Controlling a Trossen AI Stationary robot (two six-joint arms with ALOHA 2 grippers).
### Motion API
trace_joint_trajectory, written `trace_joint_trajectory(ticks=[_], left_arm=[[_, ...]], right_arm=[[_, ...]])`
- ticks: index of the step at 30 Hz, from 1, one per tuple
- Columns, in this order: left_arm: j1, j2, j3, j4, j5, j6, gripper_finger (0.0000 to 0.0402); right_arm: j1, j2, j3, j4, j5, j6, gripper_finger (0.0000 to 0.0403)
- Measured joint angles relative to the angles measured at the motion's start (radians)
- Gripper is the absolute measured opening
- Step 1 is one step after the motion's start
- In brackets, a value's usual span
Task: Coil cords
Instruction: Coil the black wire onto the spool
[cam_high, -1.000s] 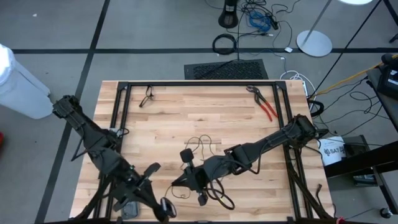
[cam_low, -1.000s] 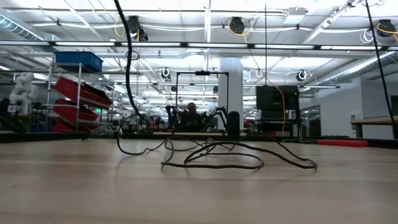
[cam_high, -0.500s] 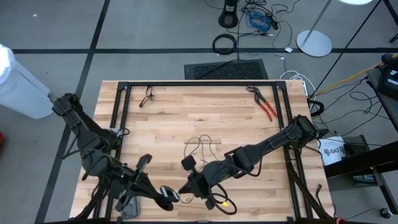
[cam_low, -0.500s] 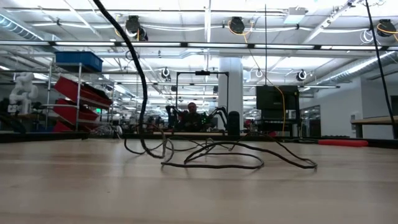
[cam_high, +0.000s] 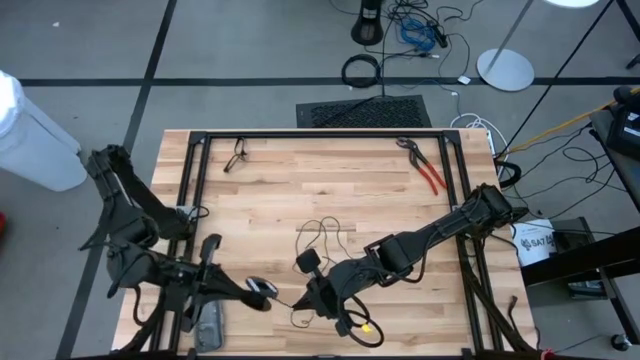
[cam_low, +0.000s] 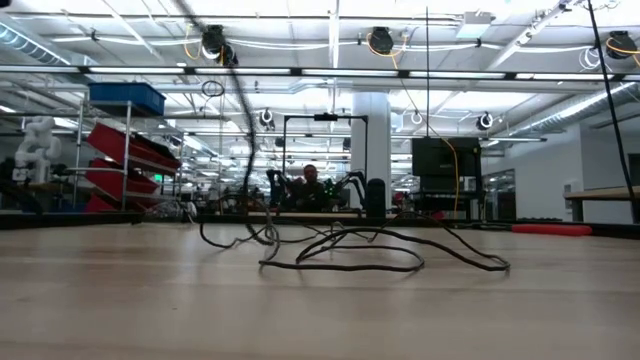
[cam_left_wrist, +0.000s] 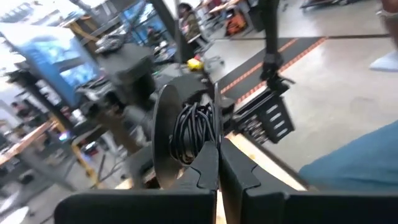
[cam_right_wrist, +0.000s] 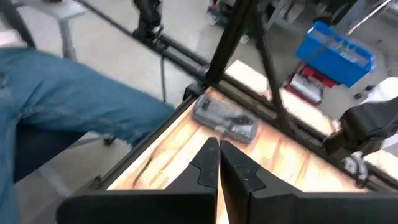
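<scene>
The thin black cord (cam_high: 325, 236) lies in loose loops mid-table, and more of its loops (cam_high: 352, 326) lie by the near edge. In the low view one strand (cam_low: 247, 170) rises off the table loops (cam_low: 345, 255). My left gripper (cam_high: 263, 292) is shut near the near edge, level, with a bundle of cord turns (cam_left_wrist: 194, 132) at its tips. My right gripper (cam_high: 303, 298) is shut just to its right, slanting down. A short strand (cam_high: 287, 300) runs between the two tips. My left gripper has several turns of the cord (cam_left_wrist: 193, 140) bunched at its free ends, against a pale round piece (cam_left_wrist: 166, 140). Its fingers point level toward the table's right. The bundle hangs clear of the table. My right gripper meets the strand (cam_high: 296, 302) at its tip, slanting down from the right. Its own fingers (cam_right_wrist: 208, 163) hide the place of contact, so which part it has cannot be told.
A black rail frame (cam_high: 196, 170) borders the table. Red-handled pliers (cam_high: 428, 170) lie at the far right and a small dark object (cam_high: 236, 156) at the far left. A grey flat piece (cam_high: 209, 326) lies by the near left edge. A person's jeans (cam_right_wrist: 68, 99) show beyond the table.
My left gripper has swung away from the near edge toward the table's middle and turned to point across at my right gripper, staying shut on the bundle. The rising strand has swung toward the right in the low view. The loops on the table have stayed put.
</scene>
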Motion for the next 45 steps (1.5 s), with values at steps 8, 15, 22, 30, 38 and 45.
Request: trace_joint_trajectory(ticks=[8,15,22,30,38,45], left_arm=[[-0.003,-0.02,0.001,-0.131,-0.103,-0.116,0.0002],[-0.003,-0.022,0.001,-0.147,-0.104,-0.134,0.0002],[-0.003,-0.022,0.001,-0.147,-0.11,-0.134,0.0002],[-0.003,-0.025,0.001,-0.147,-0.119,-0.134,0.0002],[-0.003,-0.026,0.001,-0.148,-0.119,-0.134,0.0002],[-0.003,-0.026,0.001,-0.147,-0.119,-0.134,0.0002]], right_arm=[[0.012,-0.006,-0.002,-0.025,-0.005,0.006,0.0001],[0.023,-0.019,-0.002,0.02,0.061,0.004,0.0001],[-0.027,0.007,-0.005,-0.008,0.076,0.085,0.0],[-0.097,0.093,-0.01,0.056,-0.007,0.129,0.0043],[-0.127,0.125,-0.01,0.074,-0.025,0.149,0.0106],[-0.125,0.125,-0.01,0.086,-0.113,0.166,0.012]])
